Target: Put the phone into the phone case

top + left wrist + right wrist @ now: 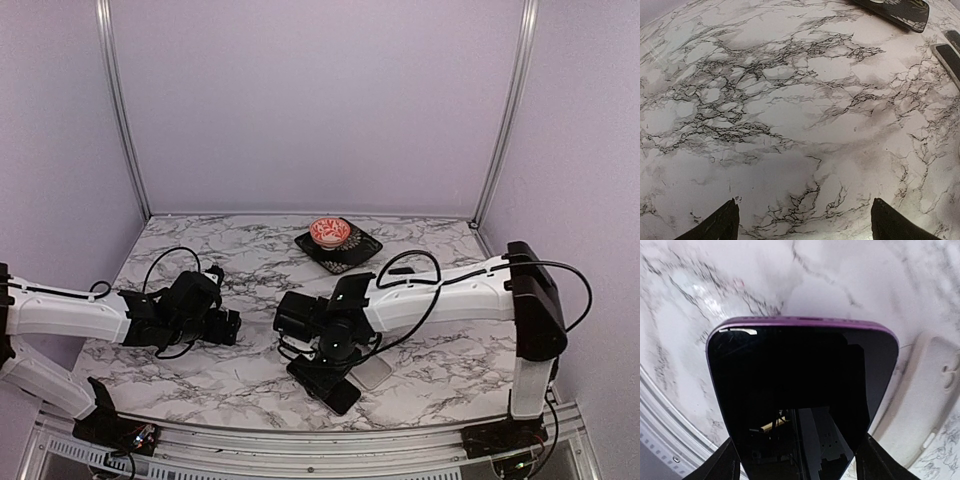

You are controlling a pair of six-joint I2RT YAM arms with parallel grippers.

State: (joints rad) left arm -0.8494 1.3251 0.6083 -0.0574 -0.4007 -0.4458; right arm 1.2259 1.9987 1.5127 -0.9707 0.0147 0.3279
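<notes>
The phone (800, 385), black-screened with a purple rim, sits between my right gripper's (800, 460) fingers, which press on its two long sides. In the top view the right gripper (335, 362) is low over the phone (327, 385) near the table's front edge. The pale phone case (920, 400) lies open side up just right of the phone, touching or nearly touching it; it also shows in the top view (373, 374). My left gripper (805, 227) is open and empty over bare marble, to the left of the phone (232, 327).
A red-and-white bowl (330, 232) stands on a black square plate (352, 256) at the back middle. The plate's edge (900, 11) shows at the top right of the left wrist view. The table's front metal rail (660, 440) runs close in front of the phone.
</notes>
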